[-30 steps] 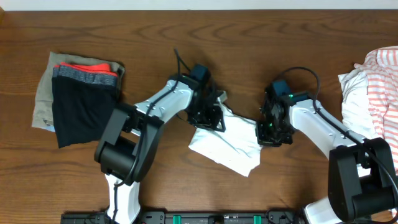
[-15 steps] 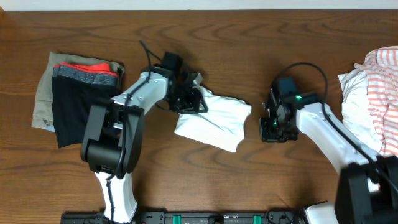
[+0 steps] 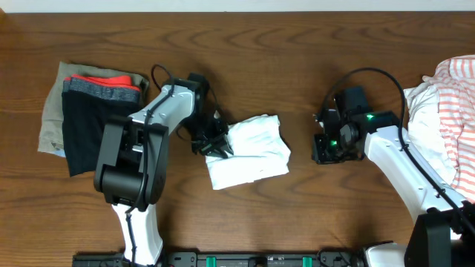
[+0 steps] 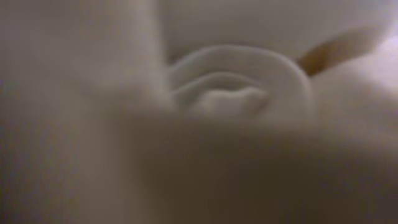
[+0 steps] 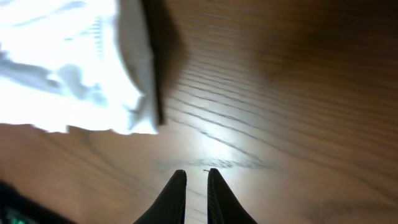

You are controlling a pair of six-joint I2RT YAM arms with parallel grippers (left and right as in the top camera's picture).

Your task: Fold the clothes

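A white shirt point(image 3: 251, 150) lies bunched into a rough rectangle at the table's middle. My left gripper point(image 3: 212, 143) sits at its left edge, shut on the fabric. In the left wrist view, blurred white folds of the shirt point(image 4: 236, 87) fill the frame and hide the fingers. My right gripper point(image 3: 325, 148) hovers over bare wood to the right of the shirt, apart from it. Its fingers point(image 5: 196, 171) are shut to a thin slit with nothing between them. The shirt's right edge point(image 5: 68, 68) shows ahead of it, at the upper left. More clothes point(image 3: 445, 119), white and orange-striped, are heaped at the right edge.
A stack of folded garments point(image 3: 93, 119), black, grey, red and beige, lies at the left of the wooden table point(image 3: 297, 44). The black rail point(image 3: 245, 259) runs along the front edge between the arm bases.
My left gripper has drawn the white shirt leftward, and the shirt has bunched smaller. My right arm has risen a little.
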